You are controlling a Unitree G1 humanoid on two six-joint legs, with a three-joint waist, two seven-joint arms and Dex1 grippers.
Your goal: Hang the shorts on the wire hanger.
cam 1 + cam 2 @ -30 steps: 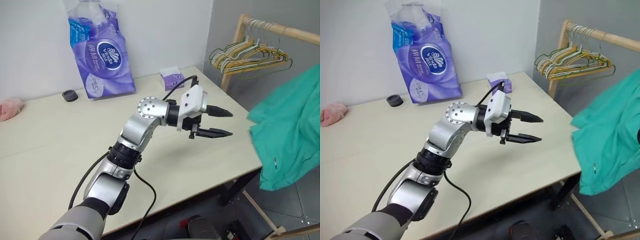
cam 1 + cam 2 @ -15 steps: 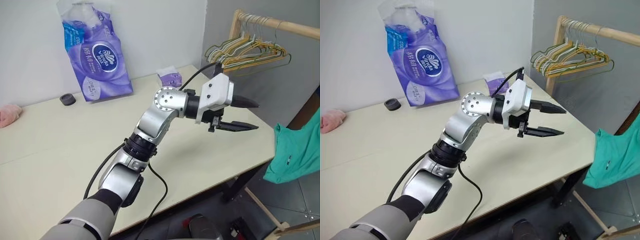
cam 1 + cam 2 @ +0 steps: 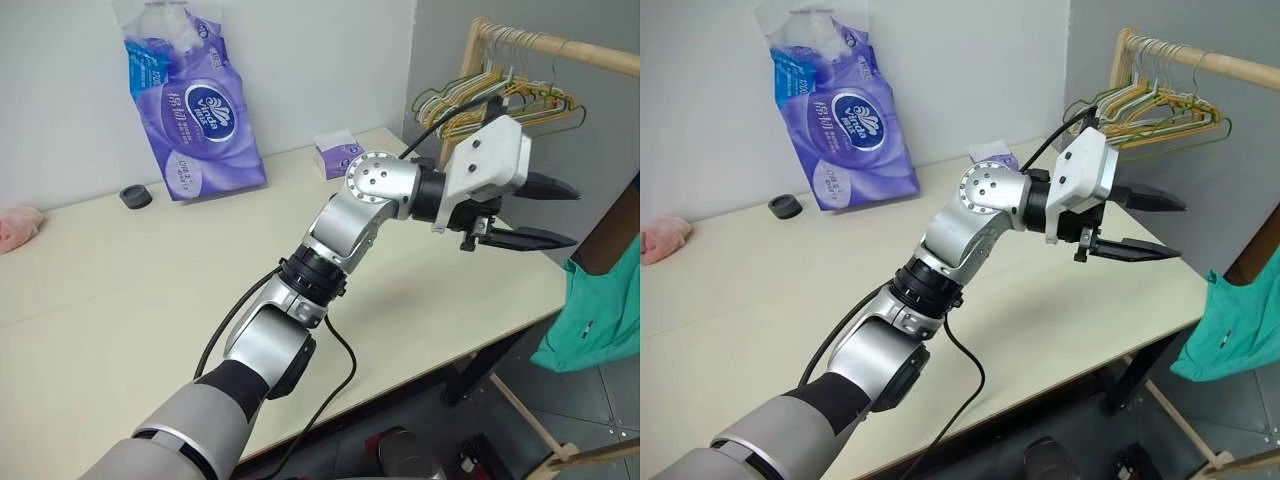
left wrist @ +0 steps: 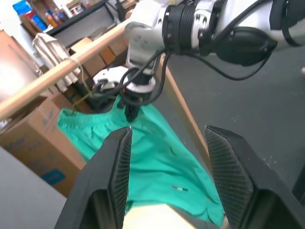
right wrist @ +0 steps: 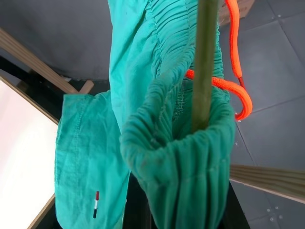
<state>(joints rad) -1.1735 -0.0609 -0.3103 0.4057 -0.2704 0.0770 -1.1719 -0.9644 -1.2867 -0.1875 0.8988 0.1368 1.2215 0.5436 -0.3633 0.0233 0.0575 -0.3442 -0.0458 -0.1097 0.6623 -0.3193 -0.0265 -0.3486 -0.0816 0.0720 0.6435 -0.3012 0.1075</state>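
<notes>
left claw raised toward rack, shorts carried further right

Makeshift lab or storeroom: cardboard boxes, wooden clothes rail, plain table.

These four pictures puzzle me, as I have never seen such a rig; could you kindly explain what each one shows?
Two pictures come from a humanoid robot's head, looking over its arms; the other two come from cameras on its wrists. In the head views the left gripper, open and empty, reaches past the table toward a rack of hangers. On the table lie a purple tissue pack, a small tissue box, a black cap and a pink cloth. The left wrist view shows the right gripper, shut on the green shorts. The right wrist view shows their gathered waistband, the orange drawstring and a thin green rod, probably the wire hanger.
</notes>
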